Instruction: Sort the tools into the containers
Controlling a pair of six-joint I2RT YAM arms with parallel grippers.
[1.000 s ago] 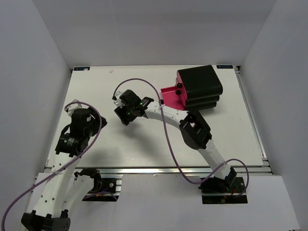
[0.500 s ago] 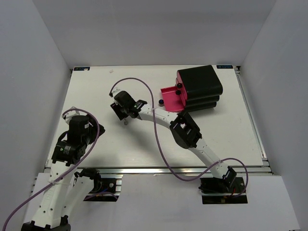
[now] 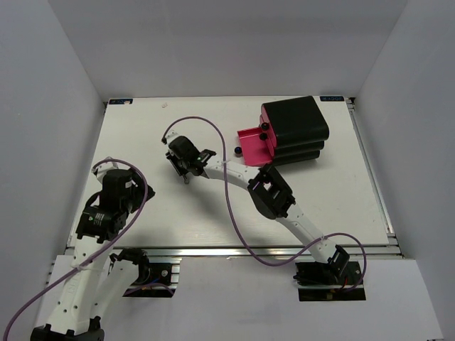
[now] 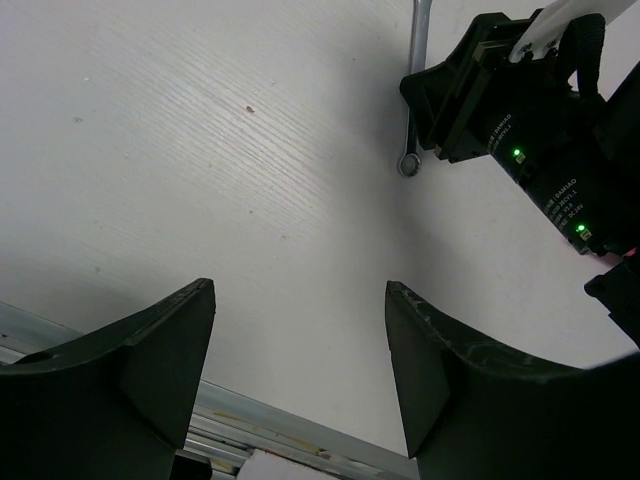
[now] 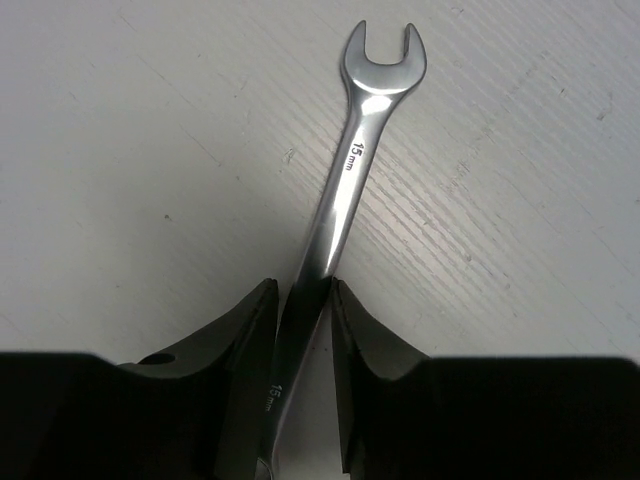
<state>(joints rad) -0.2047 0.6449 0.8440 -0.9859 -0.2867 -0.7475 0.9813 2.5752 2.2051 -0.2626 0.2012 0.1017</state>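
A slim silver wrench marked 15 mm lies flat on the white table, its open end pointing away. My right gripper is closing on its shaft, with a fingertip on either side of it. In the top view this gripper is low over the table's left-middle. The left wrist view shows the wrench's ring end sticking out from under it. My left gripper is open and empty above bare table near the front left. The black cabinet stands at the back right with one pink-red drawer pulled out. No screwdrivers show.
A small dark object lies just left of the open drawer. A purple cable loops above the right arm. The table's metal front rail runs close under my left gripper.
My right gripper has moved left and down onto the table and is now closing on the wrench. My left arm has drawn back toward the near left.
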